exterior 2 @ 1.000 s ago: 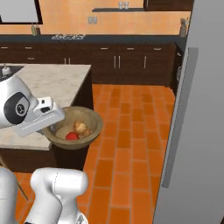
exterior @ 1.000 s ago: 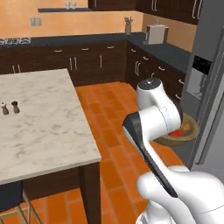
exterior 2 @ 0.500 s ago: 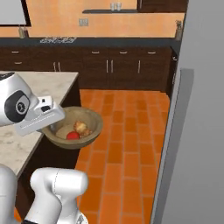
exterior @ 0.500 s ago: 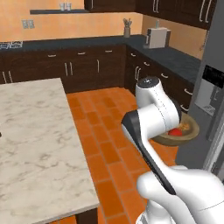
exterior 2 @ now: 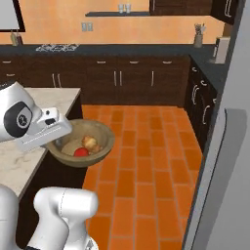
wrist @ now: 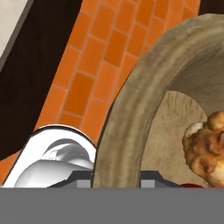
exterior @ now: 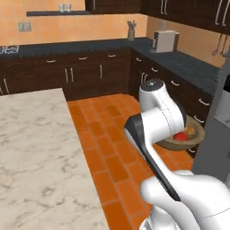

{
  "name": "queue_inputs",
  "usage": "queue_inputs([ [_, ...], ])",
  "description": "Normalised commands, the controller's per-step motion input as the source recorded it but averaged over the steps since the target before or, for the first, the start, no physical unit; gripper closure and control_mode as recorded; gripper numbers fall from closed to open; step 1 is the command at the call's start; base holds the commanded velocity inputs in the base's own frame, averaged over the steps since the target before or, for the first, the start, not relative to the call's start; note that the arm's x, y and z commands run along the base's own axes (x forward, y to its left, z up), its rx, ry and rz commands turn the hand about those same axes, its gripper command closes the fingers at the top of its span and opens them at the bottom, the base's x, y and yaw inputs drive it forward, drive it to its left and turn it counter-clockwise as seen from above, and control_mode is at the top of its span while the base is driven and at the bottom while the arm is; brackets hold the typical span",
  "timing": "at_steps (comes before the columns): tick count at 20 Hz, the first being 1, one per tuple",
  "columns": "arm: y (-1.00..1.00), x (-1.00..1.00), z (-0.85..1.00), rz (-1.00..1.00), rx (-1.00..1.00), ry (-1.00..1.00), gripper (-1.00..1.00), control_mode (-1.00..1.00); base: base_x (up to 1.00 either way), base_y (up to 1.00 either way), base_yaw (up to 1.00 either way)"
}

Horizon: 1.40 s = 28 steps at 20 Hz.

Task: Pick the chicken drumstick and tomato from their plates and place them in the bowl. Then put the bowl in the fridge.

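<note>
Hand view shows my gripper [wrist: 116, 186] pinched tight on the near rim of the bowl [wrist: 131, 100], with the rim running up between the finger tips. I am holding the bowl up in the air, over the orange brick floor [exterior 2: 146, 171]. Inside the bowl sit the chicken drumstick [exterior 2: 91, 143] and the tomato [exterior 2: 81, 152], side by side and touching. From the right base view, the bowl hangs just off the edge of the marble island [exterior 2: 19, 161]. The grey fridge [exterior 2: 227, 161] stands on the right, with wide bare floor between it and the bowl. Dark cabinets [exterior 2: 122, 78] line the far wall.
</note>
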Motion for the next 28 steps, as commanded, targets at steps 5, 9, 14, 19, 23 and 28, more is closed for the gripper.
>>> queue_inputs([
  [5, 0.0, 0.0, 0.0, 0.0, 0.0, 0.0, 1.0, 1.0, 0.94, 0.29, -0.01],
  [9, 0.0, 0.0, 0.0, 0.0, 0.0, 0.0, 1.0, 1.0, 0.92, 0.26, -0.05],
  [14, 0.0, 0.0, 0.0, 0.0, 0.0, 0.0, 1.0, 1.0, 1.0, 0.07, -0.09],
  [19, 0.0, 0.0, 0.0, 0.0, 0.0, 0.0, 1.0, 1.0, 0.97, 0.0, -0.41],
  [23, 0.0, 0.0, 0.0, 0.0, 0.0, 0.0, 1.0, 1.0, 0.68, 0.18, -0.76],
  [28, 0.0, 0.0, 0.0, 0.0, 0.0, 0.0, 1.0, 1.0, 0.37, 0.29, -0.87],
])
